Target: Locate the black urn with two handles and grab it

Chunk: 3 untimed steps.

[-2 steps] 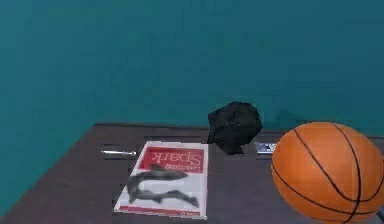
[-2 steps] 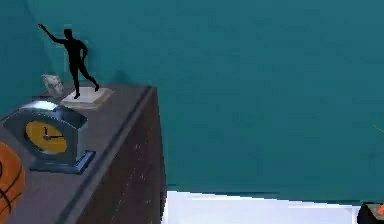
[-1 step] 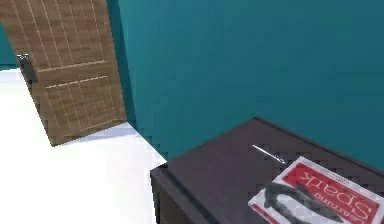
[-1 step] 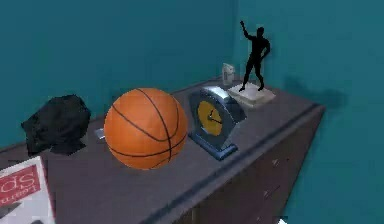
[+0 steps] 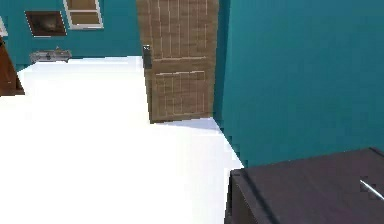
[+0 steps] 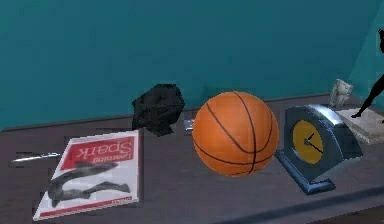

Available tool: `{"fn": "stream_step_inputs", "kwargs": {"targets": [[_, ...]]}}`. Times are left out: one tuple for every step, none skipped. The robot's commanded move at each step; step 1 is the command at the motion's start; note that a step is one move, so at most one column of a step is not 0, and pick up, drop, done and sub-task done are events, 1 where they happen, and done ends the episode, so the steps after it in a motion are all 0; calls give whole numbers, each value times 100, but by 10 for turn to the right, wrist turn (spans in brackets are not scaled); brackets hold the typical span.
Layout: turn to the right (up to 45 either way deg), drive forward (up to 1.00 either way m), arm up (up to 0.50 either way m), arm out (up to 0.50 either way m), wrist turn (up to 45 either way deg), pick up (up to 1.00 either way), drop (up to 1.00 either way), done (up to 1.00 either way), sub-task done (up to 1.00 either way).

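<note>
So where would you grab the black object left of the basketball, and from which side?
Likely the rounded body of the black object, coming in over the flat magazine; its handles can't be made out, and the basketball crowds the other side.

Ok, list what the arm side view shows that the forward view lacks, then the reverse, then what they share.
Arm side view: a basketball, a magazine lying flat, a blue clock with a yellow face, a dark figurine at the right edge, and a black lumpy thing left of the ball that may be the urn; its handles cannot be made out. Forward view: a wooden door, white floor and a framed picture on the far wall. Shared: a teal wall and a dark tabletop, probably the same piece.
</note>
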Motion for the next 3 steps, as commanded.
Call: {"fn": "stream_step_inputs", "kwargs": {"targets": [[0,0,50,0,0,0,0,0,0],[0,0,38,0,0,0,0,0,0],[0,0,0,28,0,0,0,0,0]]}}
